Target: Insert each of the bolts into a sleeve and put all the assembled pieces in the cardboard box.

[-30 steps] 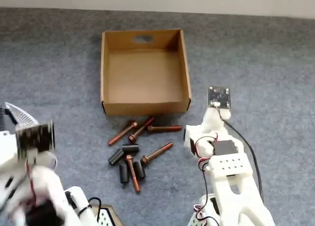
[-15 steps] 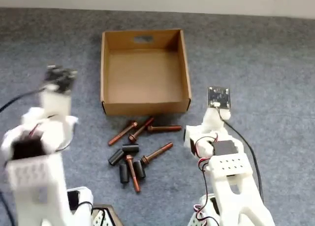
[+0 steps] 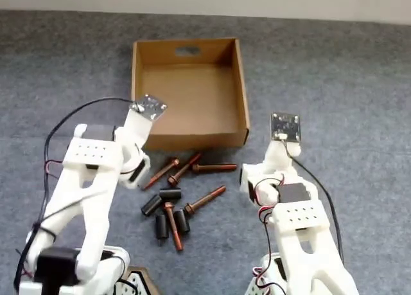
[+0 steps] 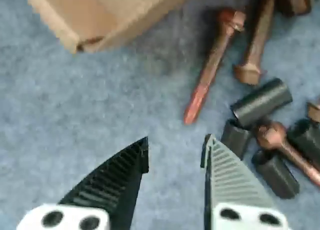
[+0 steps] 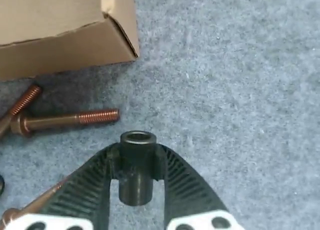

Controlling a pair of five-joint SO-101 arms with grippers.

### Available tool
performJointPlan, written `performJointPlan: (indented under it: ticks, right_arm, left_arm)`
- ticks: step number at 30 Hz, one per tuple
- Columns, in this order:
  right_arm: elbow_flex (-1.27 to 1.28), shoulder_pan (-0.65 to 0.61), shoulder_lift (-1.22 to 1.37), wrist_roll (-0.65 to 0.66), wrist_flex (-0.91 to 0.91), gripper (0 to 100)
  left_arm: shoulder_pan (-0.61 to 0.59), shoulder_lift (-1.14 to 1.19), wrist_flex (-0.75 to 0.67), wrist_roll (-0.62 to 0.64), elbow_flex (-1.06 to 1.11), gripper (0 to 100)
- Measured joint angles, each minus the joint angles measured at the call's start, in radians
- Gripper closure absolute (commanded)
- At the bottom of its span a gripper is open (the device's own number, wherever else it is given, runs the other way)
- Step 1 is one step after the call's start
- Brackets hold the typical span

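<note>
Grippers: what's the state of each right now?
Left gripper: open, holding nothing.
Right gripper: shut on a black cylindrical sleeve.

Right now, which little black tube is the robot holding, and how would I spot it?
Find the cardboard box, then the front corner nearest the right arm. Just off that corner, the right end effector grips one short black sleeve. The other sleeves lie loose on the carpet among the copper bolts.
</note>
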Motion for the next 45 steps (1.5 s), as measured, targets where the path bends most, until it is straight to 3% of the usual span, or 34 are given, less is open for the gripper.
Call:
performJointPlan:
  ticks: [5,14,25,31,37,45]
  right_arm:
    - [0.0,0.0,0.0,0.0,0.0,99.2]
    - [0.0,0.0,0.0,0.0,0.0,99.2]
    - [0.0,0.0,0.0,0.0,0.0,99.2]
    - [0.0,0.0,0.0,0.0,0.0,99.2]
    - [0.003,0.0,0.0,0.0,0.0,99.2]
    - [0.003,0.0,0.0,0.0,0.0,99.2]
  left_arm:
    - [0.006,0.058,-0.173,0.002,0.06,82]
    - [0.164,0.064,-0.221,0.002,0.091,82]
    - [0.172,0.064,-0.431,-0.002,0.181,82]
    - [0.172,0.071,-0.45,-0.002,0.183,83]
    - [0.175,0.071,-0.436,0.0,0.212,94]
    - [0.175,0.069,-0.361,-0.078,0.219,94]
